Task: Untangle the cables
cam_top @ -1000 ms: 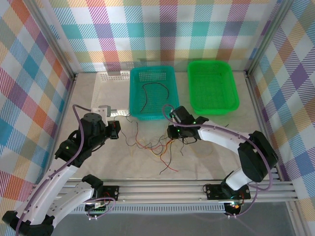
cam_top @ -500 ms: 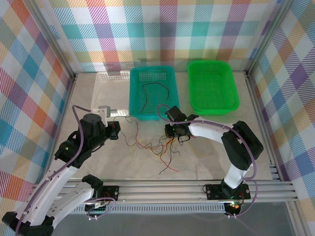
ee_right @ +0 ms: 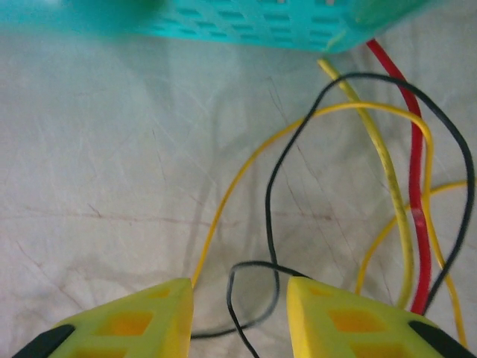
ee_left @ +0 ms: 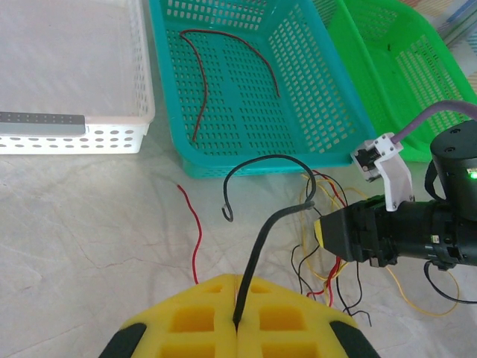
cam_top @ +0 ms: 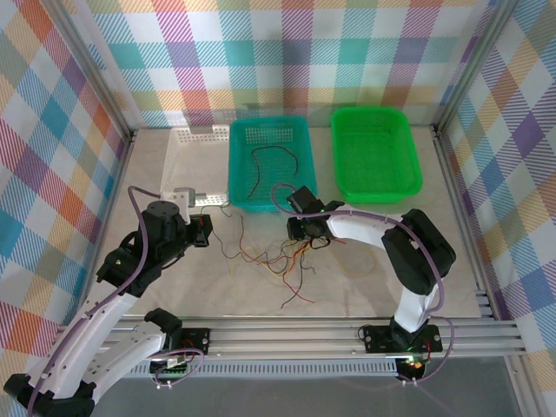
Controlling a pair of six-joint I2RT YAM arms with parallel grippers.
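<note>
On the tabletop (cam_top: 174, 278) by the teal basket (cam_top: 271, 165), the right hand (ee_right: 238, 313) has slid left over the tangled cables (cam_top: 278, 261), spread apart astride a black loop (ee_right: 253, 280), likely its next pick, while the left hand (ee_left: 237, 328) stays clamped on a black cable (ee_left: 257, 239).

Top external camera sits high behind the 2 arm bases, looking down on the whole table (cam_top: 373, 291). Left wrist camera sits raised, angled forward at the teal basket (ee_left: 216, 165), mid-range. Right wrist camera faces down, very close. All 3 share the cables (cam_top: 278, 259) beside that basket.
</note>
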